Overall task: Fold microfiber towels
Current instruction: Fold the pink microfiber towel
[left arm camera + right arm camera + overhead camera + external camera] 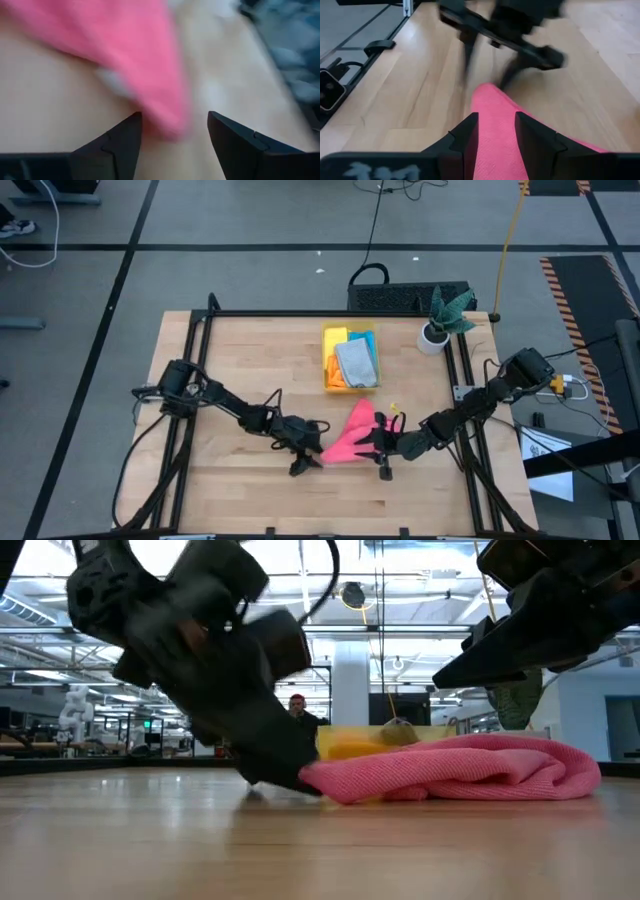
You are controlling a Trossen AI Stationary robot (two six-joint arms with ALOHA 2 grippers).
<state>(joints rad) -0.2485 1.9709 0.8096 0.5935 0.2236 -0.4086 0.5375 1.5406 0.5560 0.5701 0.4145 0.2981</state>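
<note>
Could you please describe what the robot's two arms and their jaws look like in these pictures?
Both arms are dark, jointed and slim, with black cables at their bases. The left gripper and right gripper each end in two black, angular, wedge-shaped jaws. No readable markings show.

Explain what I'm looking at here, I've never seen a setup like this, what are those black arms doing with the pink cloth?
Two robot arms work at a wooden table. One picture looks down from above, one looks level across the tabletop, and two come from cameras on the wrists. A pink towel lies bunched between the arms. The right gripper hovers partly open above one end of it. The left gripper is open, with the towel's other tip between its fingers. Farther back, a yellow bin holds more towels, beside a potted plant.
</note>
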